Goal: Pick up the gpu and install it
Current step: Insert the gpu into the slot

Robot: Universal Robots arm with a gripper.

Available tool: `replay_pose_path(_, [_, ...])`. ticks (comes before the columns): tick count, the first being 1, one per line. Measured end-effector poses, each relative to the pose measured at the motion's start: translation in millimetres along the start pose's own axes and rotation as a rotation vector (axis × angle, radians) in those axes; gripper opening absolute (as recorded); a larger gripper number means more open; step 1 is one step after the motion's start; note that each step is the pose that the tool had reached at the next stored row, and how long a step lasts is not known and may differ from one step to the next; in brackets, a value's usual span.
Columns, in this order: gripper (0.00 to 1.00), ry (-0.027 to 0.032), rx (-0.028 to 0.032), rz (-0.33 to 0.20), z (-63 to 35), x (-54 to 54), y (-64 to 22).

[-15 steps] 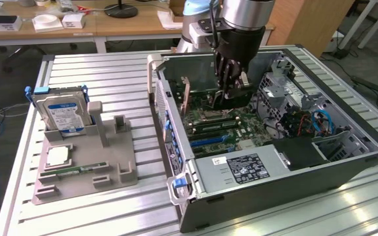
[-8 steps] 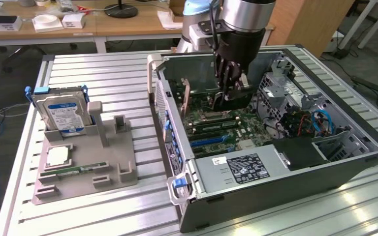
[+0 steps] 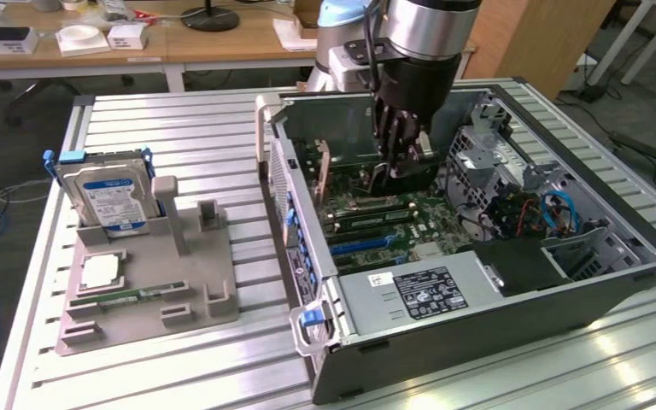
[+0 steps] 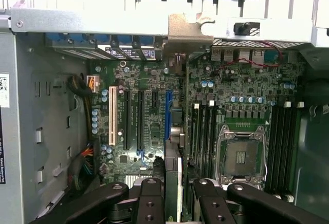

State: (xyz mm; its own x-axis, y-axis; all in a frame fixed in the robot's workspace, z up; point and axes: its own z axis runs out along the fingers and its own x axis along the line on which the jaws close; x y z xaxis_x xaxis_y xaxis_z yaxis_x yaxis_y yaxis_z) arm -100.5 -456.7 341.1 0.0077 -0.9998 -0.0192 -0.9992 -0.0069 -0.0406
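The arm reaches down into the open computer case (image 3: 477,333), and the claw (image 3: 402,171) sits near the level of its upper rim, well above the motherboard (image 3: 385,224). The claw is closed down to a narrow gap and, as far as I can judge, it pinches the gpu (image 4: 174,170) by its top edge. The gpu hangs on edge inside the case, in line with or just beside the blue slot (image 4: 167,113).

What worries me is the lining-up. If the gpu is a little off the slot or tilted in the grip, pushing down would jam its edge on the slot's rim and load the motherboard. Its metal end could also catch on the case's rear wall. A thin card held by one edge could twist or slip between the fingers (image 4: 151,201).

Much is hard to see. From the wrist the gpu shows edge-on, so its lower edge is hidden and I cannot tell whether it touches the slot. In the exterior view the blue slot is in plain sight. Outside the case, on the table (image 3: 191,128), a grey holder (image 3: 191,286) carries a hard drive (image 3: 106,201).
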Motion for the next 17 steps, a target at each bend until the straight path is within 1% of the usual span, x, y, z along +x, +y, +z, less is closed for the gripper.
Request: replay_pose_path(17, [0.26, 0.0, 0.0, 0.0, 6.5, 3.4, 1.3])
